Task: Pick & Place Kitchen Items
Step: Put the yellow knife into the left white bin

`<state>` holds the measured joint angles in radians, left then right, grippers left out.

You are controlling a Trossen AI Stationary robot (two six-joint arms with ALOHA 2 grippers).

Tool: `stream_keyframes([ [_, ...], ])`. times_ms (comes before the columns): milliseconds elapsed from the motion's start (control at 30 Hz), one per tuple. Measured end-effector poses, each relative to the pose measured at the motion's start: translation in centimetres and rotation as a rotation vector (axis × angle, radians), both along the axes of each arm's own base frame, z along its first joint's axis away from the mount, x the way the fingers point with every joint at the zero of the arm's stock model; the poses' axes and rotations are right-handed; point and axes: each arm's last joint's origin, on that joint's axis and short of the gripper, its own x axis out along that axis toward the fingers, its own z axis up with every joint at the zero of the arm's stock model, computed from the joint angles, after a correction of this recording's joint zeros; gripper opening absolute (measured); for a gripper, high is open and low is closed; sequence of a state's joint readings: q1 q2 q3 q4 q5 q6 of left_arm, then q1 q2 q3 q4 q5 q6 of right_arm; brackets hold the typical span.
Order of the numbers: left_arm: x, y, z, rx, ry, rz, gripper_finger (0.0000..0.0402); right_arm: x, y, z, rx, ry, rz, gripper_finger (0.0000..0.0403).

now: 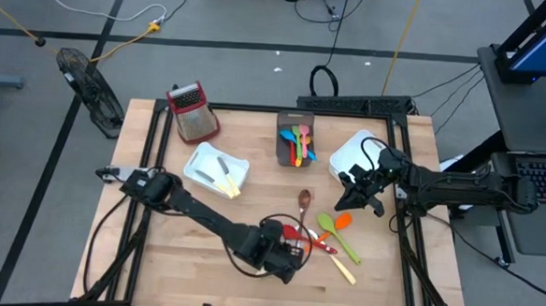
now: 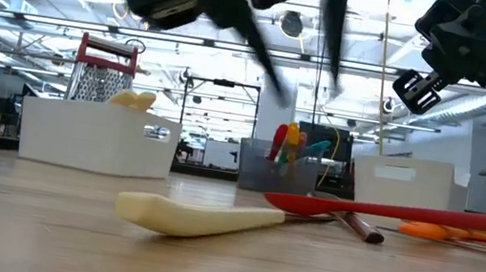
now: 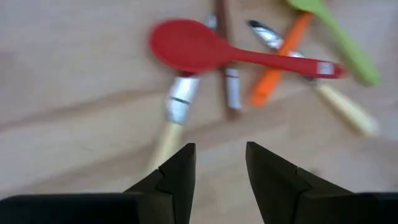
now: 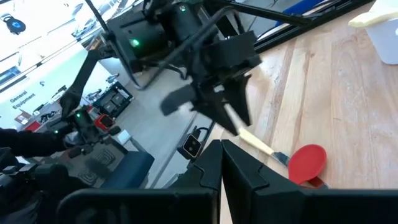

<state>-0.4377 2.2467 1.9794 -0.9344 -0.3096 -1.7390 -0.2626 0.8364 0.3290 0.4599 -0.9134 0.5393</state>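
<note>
Several kitchen items lie in a loose heap right of the table's middle: a red spoon [image 1: 297, 234] [image 3: 199, 46], a brown wooden spoon [image 1: 305, 203], a green spatula [image 1: 330, 226], an orange one [image 1: 342, 219] and cream-handled cutlery [image 2: 197, 216] [image 3: 168, 134]. The red spoon lies across others in the heap. My left gripper [image 1: 296, 253] [image 3: 221, 168] hangs open above the heap's near-left end, slanting down, with nothing between its fingers. My right gripper [image 1: 355, 190] [image 4: 221, 165] is shut and empty, held level in the air by the far-right white bin.
A red-topped box grater [image 1: 193, 111] stands at the far left. A white bin [image 1: 196, 163] with cream cutlery sits left of centre. A grey bin [image 1: 281, 139] at the far middle holds coloured utensils. Another white bin [image 1: 343, 157] sits far right. Bare wood lies along the near edge.
</note>
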Motion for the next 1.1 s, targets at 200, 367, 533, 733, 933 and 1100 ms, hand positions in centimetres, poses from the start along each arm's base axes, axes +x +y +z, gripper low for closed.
stream_keyframes([
  [200,-0.5,0.5,-0.4,-0.005,0.101,-0.057,0.0149,0.0,0.0,0.0,-0.001,0.0,0.0,0.0004],
  [367,-0.5,-0.1,-0.7,0.002,0.097,-0.088,0.0195,0.0,0.0,0.0,-0.001,-0.001,0.0,0.0004],
  [533,-0.7,-0.4,-0.6,0.051,0.085,-0.116,0.0274,0.0,0.0,0.0,-0.001,-0.001,0.0,0.0004],
  [733,-1.2,-1.6,-0.6,0.101,0.093,-0.238,0.034,0.0,0.0,0.0,-0.001,-0.001,0.0,0.0004],
  [933,-1.8,-2.8,-0.6,0.104,0.091,-0.272,0.0372,0.0,0.0,0.0,-0.001,-0.001,0.0,0.0004],
  [1100,-1.8,-3.2,-0.5,0.096,0.073,-0.279,0.0385,0.0,0.0,0.0,-0.001,-0.001,0.0,0.0004],
])
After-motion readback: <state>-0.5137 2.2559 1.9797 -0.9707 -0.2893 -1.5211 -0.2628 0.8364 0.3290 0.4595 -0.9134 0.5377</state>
